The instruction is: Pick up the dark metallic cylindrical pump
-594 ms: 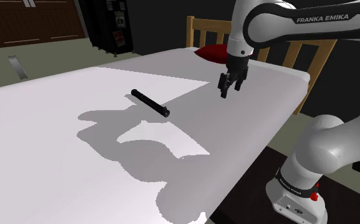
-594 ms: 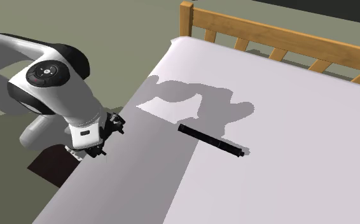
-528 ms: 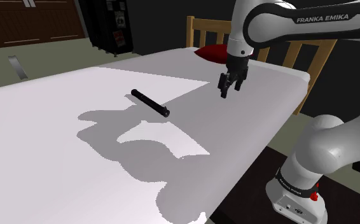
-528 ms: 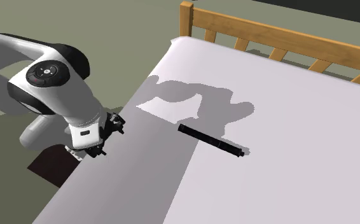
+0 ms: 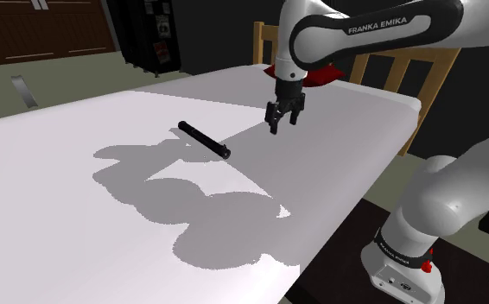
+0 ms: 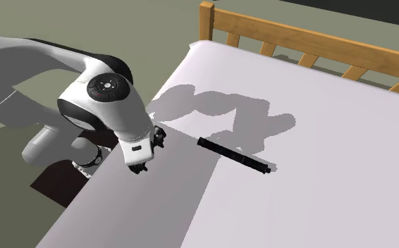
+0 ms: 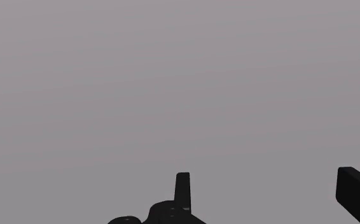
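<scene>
A slim dark cylindrical pump [image 5: 204,139] lies flat on the white bed surface [image 5: 79,147]; across the bed it appears as the same dark rod [image 6: 233,156], half in the arm's shadow. My black gripper [image 5: 277,125] hangs above the surface, to the shoulder view's right of the pump and apart from it. From the other side the gripper [image 6: 140,168] sits near the bed's edge, left of the pump. Its fingers [image 7: 182,189] stand apart in the wrist view, open, with only plain grey surface between them [image 7: 268,197].
A wooden slatted frame [image 6: 297,35] borders the bed's far end, with a red cushion [image 5: 320,78] behind the arm. A dark cabinet [image 5: 148,34] stands beyond the bed. The robot's base [image 5: 407,259] is at the bed's side.
The arm has swung to the shoulder view's left, bringing the gripper closer to the pump. Its shadow on the bed shifted with it. The pump has not moved.
</scene>
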Tool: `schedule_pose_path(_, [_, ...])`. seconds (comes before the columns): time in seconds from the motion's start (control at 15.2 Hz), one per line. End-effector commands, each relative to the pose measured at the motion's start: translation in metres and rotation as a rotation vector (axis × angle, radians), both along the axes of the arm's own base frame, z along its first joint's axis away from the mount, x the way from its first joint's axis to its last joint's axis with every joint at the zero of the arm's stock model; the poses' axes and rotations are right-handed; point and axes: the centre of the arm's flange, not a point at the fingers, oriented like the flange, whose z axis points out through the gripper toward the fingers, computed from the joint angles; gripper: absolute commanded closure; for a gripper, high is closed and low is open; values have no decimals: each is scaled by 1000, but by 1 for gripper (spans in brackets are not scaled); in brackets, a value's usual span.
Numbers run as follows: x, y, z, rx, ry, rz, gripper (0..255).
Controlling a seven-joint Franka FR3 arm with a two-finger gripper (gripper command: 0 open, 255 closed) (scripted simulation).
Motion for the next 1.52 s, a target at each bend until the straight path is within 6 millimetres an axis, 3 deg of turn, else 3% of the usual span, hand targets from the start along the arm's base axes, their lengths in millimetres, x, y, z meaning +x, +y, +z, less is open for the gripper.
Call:
schedule_pose_path(0.0, [25, 13, -1, 6, -1, 5, 0])
schedule_pose_path(1.32, [247, 142, -36, 59, -2, 53, 0])
schedule_pose_path(1.45, [249, 143, -42, 59, -2, 54, 0])
